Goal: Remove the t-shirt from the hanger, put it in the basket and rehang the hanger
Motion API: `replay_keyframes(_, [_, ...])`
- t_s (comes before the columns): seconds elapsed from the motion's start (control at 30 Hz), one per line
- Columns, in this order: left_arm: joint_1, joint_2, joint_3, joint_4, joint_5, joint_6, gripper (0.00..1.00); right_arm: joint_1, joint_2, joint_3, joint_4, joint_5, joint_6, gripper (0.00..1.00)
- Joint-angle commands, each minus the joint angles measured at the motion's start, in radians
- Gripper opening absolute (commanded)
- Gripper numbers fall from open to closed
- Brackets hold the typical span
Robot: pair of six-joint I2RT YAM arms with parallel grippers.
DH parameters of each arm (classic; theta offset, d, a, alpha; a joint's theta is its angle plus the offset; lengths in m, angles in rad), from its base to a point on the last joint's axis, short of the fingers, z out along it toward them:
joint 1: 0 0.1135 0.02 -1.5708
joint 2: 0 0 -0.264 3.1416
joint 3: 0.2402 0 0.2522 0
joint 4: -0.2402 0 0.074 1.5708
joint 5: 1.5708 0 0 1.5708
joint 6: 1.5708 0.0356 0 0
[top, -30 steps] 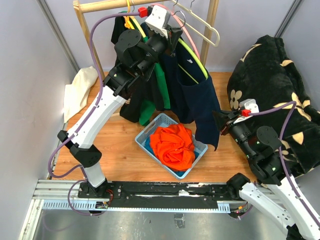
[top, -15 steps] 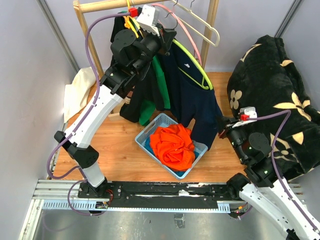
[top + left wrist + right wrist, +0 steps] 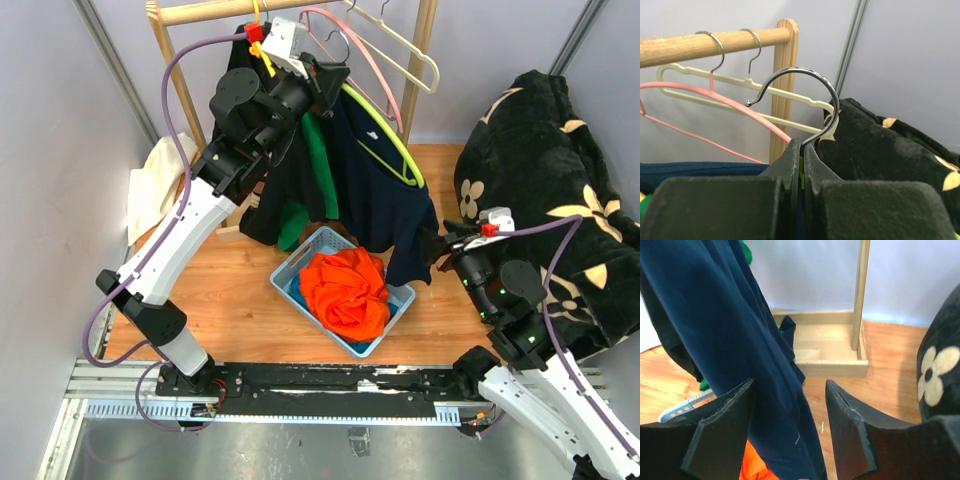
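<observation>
A navy t-shirt (image 3: 385, 195) hangs on a yellow-green hanger (image 3: 388, 128) with a metal hook (image 3: 812, 75). My left gripper (image 3: 325, 75) is shut on the hanger at the base of that hook, up beside the wooden rail (image 3: 200, 12). The left wrist view shows the pads pressed together on the hook's neck (image 3: 801, 150), and the hook rests on nothing. My right gripper (image 3: 440, 245) stands open at the shirt's lower right edge. In the right wrist view the t-shirt (image 3: 715, 315) hangs loose across the gap in front of the open right gripper (image 3: 790, 410).
A blue basket (image 3: 290, 265) holding an orange garment (image 3: 345, 290) sits below the shirt. Green and black clothes (image 3: 300, 190) hang on the rack, with pink (image 3: 715, 97) and cream (image 3: 765, 92) hangers on the rail. A black floral blanket (image 3: 540, 170) fills the right, a white cloth (image 3: 155, 180) the left.
My right gripper was shut on the shirt's lower edge, then opened and let it go. My left arm held the hanger roughly in place.
</observation>
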Motion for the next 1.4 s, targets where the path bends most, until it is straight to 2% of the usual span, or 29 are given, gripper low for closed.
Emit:
replay_keyframes(0.0, [0.009,-0.087,-0.072,0.123,0.014,0.0,0.01,0.012,-0.017,0.106,0.009,-0.085,-0.062,0.63])
replay_keyframes(0.13, [0.008,-0.095,-0.09,0.115,0.012,0.009,0.0,0.013,-0.014,0.164,0.006,-0.137,-0.101,0.65])
replay_keyframes(0.5, [0.009,-0.085,-0.059,0.102,0.021,0.013,0.0,0.013,0.066,0.195,0.051,-0.223,-0.102,0.55])
replay_keyframes(0.63, [0.009,-0.082,-0.053,0.099,0.023,0.01,0.0,0.013,0.083,0.18,0.077,-0.226,-0.092,0.4])
replay_keyframes(0.8, [0.008,-0.075,-0.03,0.097,0.011,0.003,0.01,0.013,0.081,0.158,0.08,-0.203,-0.083,0.04])
replay_keyframes(0.83, [0.009,-0.072,-0.02,0.095,0.007,-0.003,0.0,0.013,0.076,0.15,0.081,-0.194,-0.079,0.01])
replay_keyframes(1.2, [0.009,-0.062,-0.008,0.144,-0.002,-0.089,0.0,0.013,-0.084,-0.077,0.166,-0.096,-0.025,0.01])
replay_keyframes(1.37, [0.009,-0.061,-0.031,0.157,0.018,-0.094,0.01,0.013,-0.068,-0.081,0.169,-0.099,-0.034,0.01])
